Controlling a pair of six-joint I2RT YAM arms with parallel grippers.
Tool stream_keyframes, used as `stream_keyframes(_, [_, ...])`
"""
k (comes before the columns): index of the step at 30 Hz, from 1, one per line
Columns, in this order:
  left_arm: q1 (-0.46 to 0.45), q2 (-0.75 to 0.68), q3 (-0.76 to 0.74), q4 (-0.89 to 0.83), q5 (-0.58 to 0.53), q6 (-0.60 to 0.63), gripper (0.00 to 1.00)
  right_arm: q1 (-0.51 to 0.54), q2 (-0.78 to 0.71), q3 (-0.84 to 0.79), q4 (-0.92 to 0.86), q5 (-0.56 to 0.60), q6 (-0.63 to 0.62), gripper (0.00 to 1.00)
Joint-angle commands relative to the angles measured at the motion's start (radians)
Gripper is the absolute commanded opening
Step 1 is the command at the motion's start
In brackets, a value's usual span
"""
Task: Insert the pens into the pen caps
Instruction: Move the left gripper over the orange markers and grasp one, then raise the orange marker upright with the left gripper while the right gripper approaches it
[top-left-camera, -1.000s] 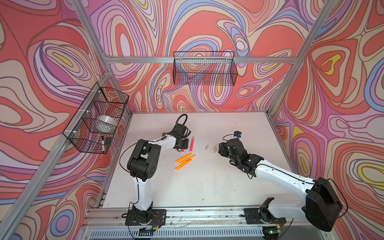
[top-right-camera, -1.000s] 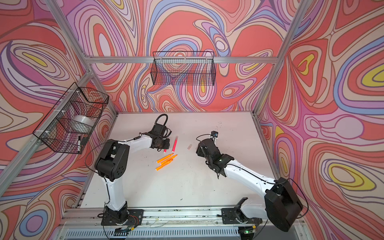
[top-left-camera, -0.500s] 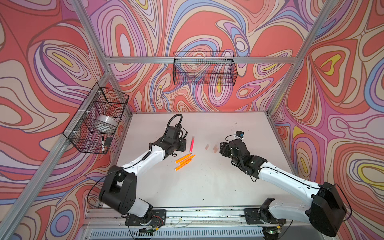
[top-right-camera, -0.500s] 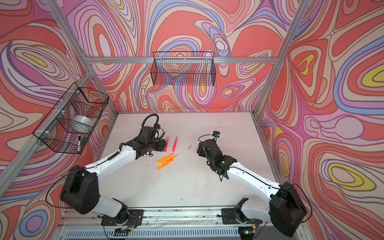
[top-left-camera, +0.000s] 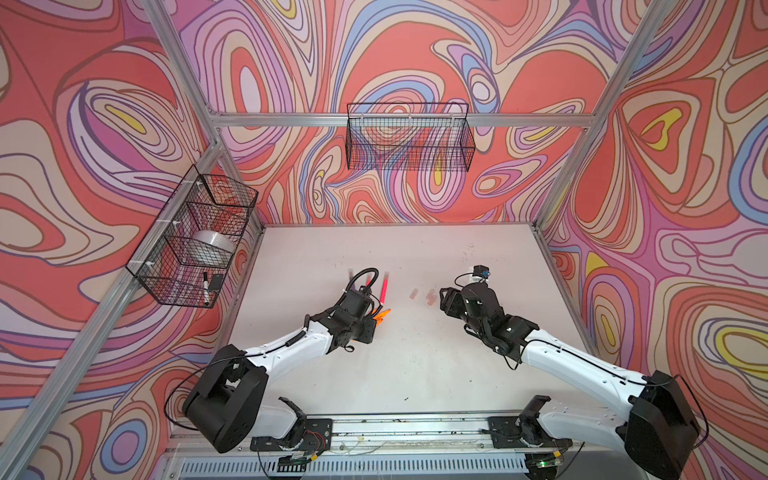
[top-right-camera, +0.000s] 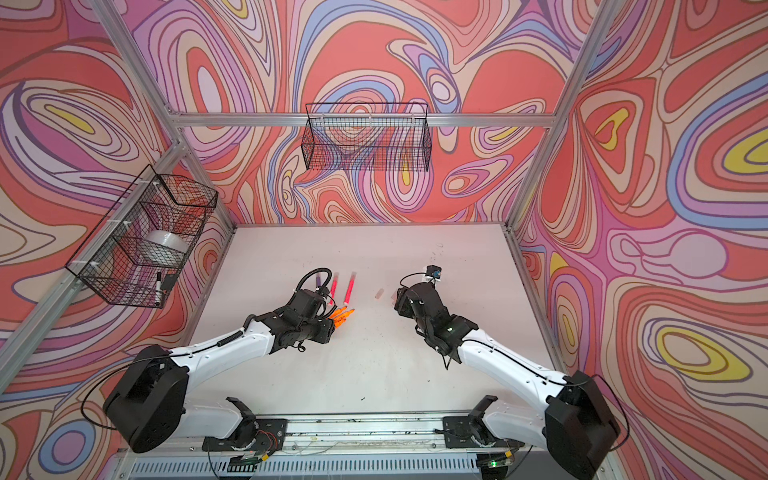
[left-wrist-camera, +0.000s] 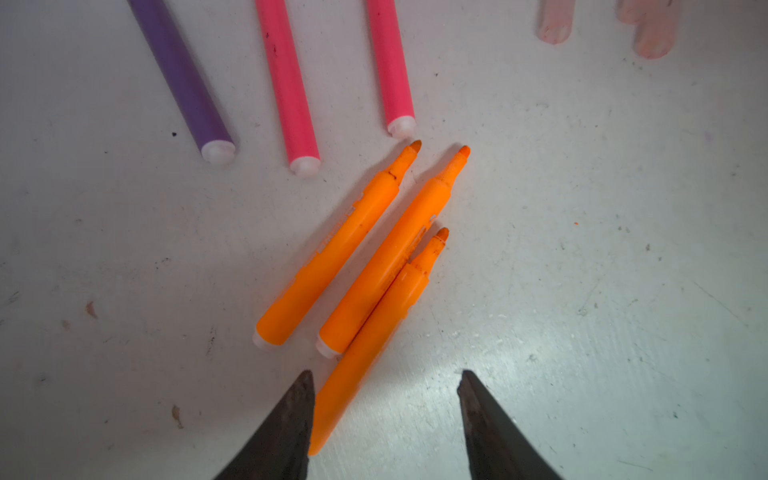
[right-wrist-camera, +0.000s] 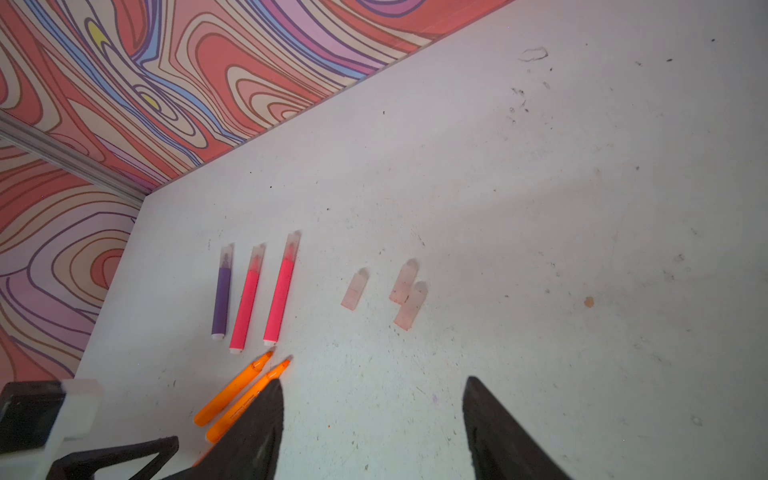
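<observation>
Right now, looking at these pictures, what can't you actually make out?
- Orange pens: both top views, mostly hidden under the left arm; only tips show.
- Purple pen and pink pens: capped ends cut off by the left wrist view's edge.
- One orange pen: right wrist view, nearly all hidden behind the right gripper.
- Loose caps: too small and pale in a top view to count.

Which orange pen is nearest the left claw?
The orange pen with the set-back tip: its rear end lies inside the left claw; the other two stop short.
</observation>
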Motion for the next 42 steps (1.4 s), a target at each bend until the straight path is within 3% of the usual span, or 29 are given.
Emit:
stream_keyframes(1, [-0.006,0.036,0.018,-0.002,-0.034,-0.029,0.57,-0.006,-0.032,-0.015,-0.029,-0.027,0.016,0.70])
stream_keyframes(13, [-0.044,0.135,0.062,-0.058,-0.033,-0.067,0.44,-0.006,-0.097,-0.055,-0.051,-0.079,0.039,0.69])
stream_keyframes(22, [-0.084,0.217,0.123,-0.102,-0.044,-0.061,0.42,-0.007,-0.126,-0.069,-0.065,-0.086,0.049,0.69])
stream_keyframes(38, [-0.131,0.356,0.213,-0.183,-0.069,-0.054,0.17,-0.006,-0.131,-0.060,-0.077,-0.087,0.049,0.69])
stream_keyframes(42, [-0.131,0.342,0.211,-0.164,-0.042,-0.053,0.06,-0.006,-0.140,-0.067,-0.051,-0.094,0.059,0.69])
